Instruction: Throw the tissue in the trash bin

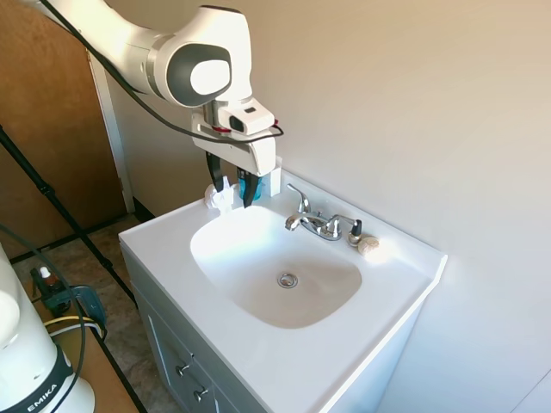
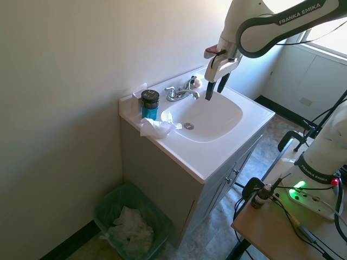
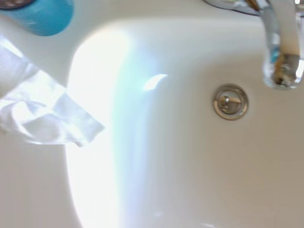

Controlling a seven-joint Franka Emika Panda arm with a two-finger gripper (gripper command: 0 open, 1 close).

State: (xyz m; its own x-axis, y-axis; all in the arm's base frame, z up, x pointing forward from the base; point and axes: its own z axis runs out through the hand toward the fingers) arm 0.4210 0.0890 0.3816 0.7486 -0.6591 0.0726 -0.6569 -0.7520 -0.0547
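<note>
Nothing is done yet: the tissue [image 2: 157,128] lies untouched on the worktop [image 2: 227,143] beside the basin, the gripper [image 2: 214,89] hangs above with fingers apart and empty, and the trash bin [image 2: 132,222] waits on the floor.

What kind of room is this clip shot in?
Most likely a bathroom: a white vanity sink with a chrome faucet against the wall, a crumpled tissue on its rim, and a trash bin on the floor beside the cabinet.
</note>
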